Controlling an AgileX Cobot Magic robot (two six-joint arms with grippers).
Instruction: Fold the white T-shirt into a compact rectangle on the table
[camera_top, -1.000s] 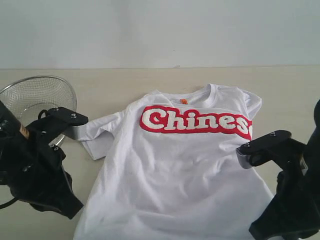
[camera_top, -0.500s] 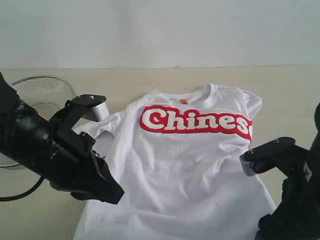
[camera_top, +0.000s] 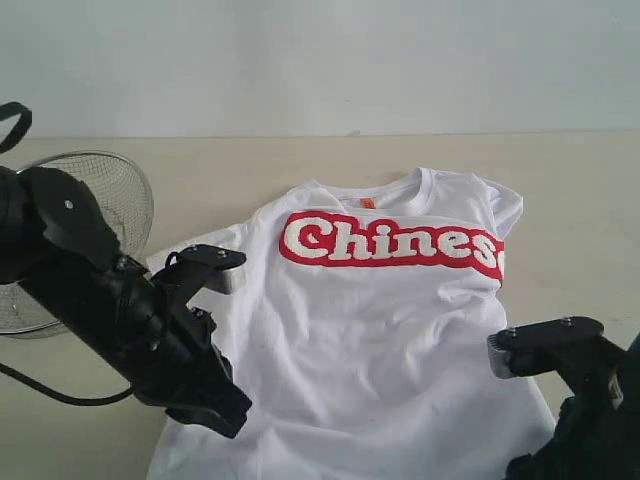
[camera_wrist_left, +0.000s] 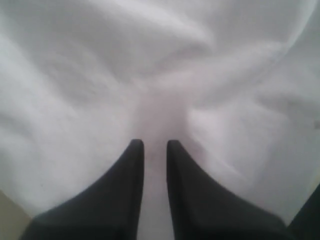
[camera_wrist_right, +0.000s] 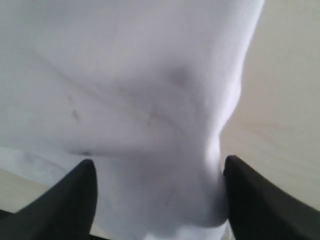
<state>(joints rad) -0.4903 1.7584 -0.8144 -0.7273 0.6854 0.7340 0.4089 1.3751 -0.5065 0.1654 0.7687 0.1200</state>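
**Left end effector narrow over cloth, right end effector spread wide**

I see the white short-sleeved cotton T-shirt, with red-and-white "Chinese" lettering across its chest, lying face up on the pale beige matte counter. My left end effector sits over the edge of the shirt's body on that arm's side. Its dark fingers stand narrow, with a small gap between the tips and the shirt lying ungripped beneath them. My right end effector is low at the shirt's opposite edge, near the hem. Its fingers are far apart, the shirt's edge lies loose between them, and bare counter shows just beyond. A round wire-mesh metal basket stands behind the left arm, apart from the shirt.
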